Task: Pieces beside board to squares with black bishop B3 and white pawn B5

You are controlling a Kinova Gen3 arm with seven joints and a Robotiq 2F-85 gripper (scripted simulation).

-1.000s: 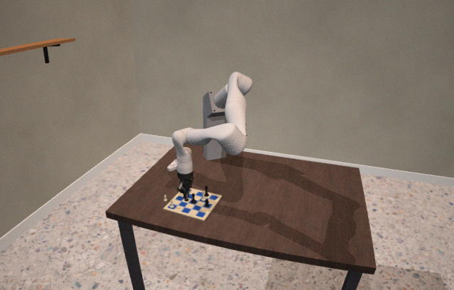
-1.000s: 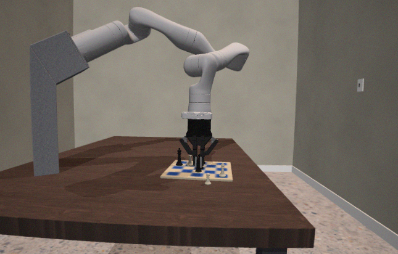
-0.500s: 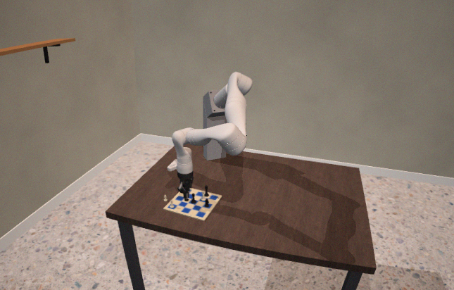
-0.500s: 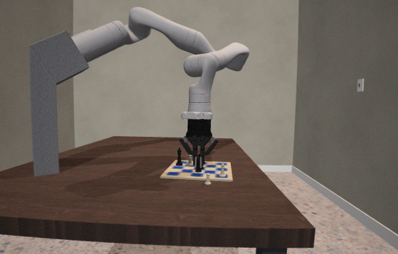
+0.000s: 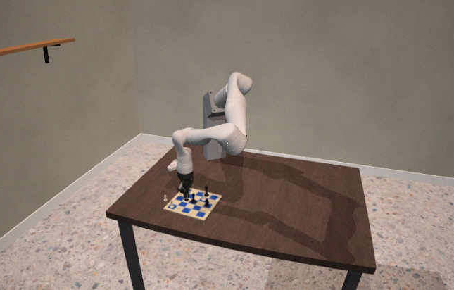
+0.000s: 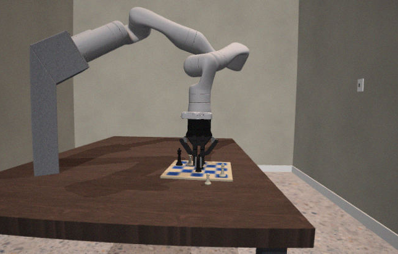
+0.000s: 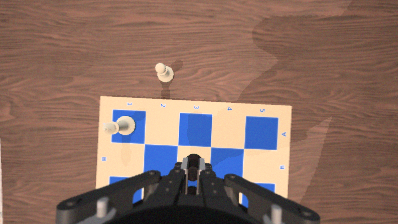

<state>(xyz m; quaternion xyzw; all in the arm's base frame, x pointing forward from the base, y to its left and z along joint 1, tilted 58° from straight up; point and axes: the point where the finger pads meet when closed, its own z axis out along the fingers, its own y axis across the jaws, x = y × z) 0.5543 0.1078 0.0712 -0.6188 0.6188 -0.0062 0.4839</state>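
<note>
My gripper [image 5: 185,192] [image 6: 198,164] [image 7: 193,166] is shut on the black bishop [image 5: 186,196] [image 6: 198,169] and points straight down over the blue and cream board [image 5: 185,215] [image 6: 194,178] [image 7: 105,150]. The bishop is upright, with its base at or just above the board. In the wrist view it is in the second row from the top edge, about the middle column. The white pawn [image 5: 165,197] [image 6: 207,179] [image 7: 163,73] stands upright on the table just off the board's edge.
A white piece [image 5: 171,205] [image 6: 222,170] [image 7: 121,126] stands on a corner blue square. Black pieces [image 5: 193,198] [image 5: 206,203] and a tall black king [image 5: 206,191] [image 6: 179,156] stand on the board near the gripper. The arm's grey pedestal [image 6: 44,103] is at the table's back.
</note>
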